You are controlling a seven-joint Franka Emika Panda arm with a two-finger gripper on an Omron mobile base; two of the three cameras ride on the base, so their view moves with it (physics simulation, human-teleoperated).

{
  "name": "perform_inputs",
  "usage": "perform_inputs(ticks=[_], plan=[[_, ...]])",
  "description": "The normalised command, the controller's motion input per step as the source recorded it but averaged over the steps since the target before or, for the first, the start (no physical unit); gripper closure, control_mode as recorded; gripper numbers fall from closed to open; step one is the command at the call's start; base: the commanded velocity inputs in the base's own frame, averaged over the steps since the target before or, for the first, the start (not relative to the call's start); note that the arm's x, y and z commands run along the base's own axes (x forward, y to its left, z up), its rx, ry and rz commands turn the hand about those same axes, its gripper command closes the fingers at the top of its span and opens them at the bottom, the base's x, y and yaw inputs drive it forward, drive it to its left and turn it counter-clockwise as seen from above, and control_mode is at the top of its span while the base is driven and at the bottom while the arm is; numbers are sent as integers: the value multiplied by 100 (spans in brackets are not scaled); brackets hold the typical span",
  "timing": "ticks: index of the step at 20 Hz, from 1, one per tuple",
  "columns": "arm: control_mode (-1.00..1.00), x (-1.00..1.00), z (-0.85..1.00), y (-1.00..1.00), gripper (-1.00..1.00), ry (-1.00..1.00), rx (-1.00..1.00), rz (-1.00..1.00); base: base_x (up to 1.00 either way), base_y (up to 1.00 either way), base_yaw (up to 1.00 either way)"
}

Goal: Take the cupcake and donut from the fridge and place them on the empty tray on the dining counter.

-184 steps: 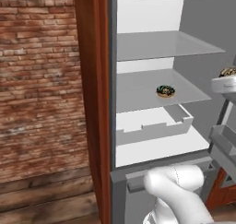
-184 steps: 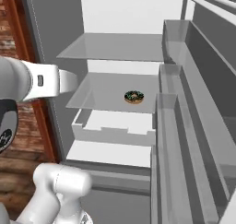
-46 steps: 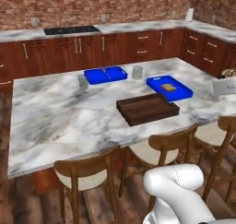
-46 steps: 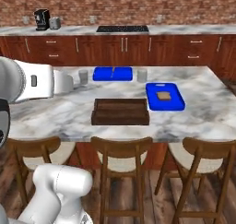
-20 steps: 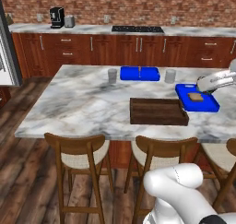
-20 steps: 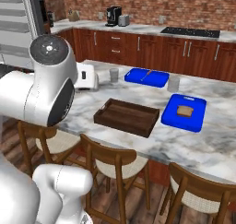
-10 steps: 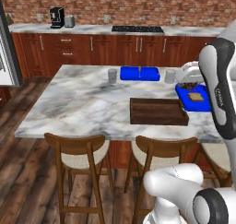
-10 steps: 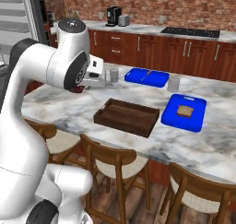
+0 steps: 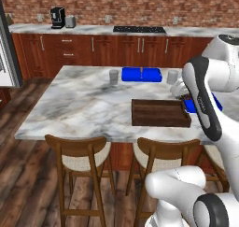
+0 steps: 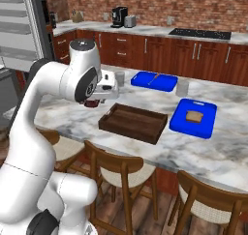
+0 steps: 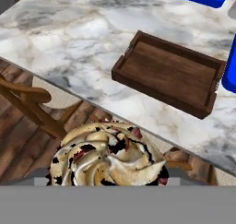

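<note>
Cupcake (image 11: 108, 159) sits grasped in the pincer (image 10: 92, 103), short of the bare tray (image 11: 169, 72) on the table (image 11: 73, 38); donut remains unfetched.

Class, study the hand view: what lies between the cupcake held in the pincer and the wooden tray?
In the hand view, between the cupcake and the tray lie a wooden stool, some floor, and a bare strip of the marble counter.
</note>
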Motion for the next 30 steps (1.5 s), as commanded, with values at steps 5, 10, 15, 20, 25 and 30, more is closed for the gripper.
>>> perform_inputs(ticks=[5,10,15,20,25,30], plan=[[-100,68,-54,-10,100,-1,-7,0,0,0,0],[-100,78,-63,-2,100,0,-2,0,0,0,0],[-100,79,-49,0,100,0,0,0,0,0,0],[-100,66,-34,-3,100,2,0,0,0,0,0],[-100,46,-31,-11,100,9,0,0,0,0,0],[-100,60,-37,-2,100,7,0,0,0,0,0]])
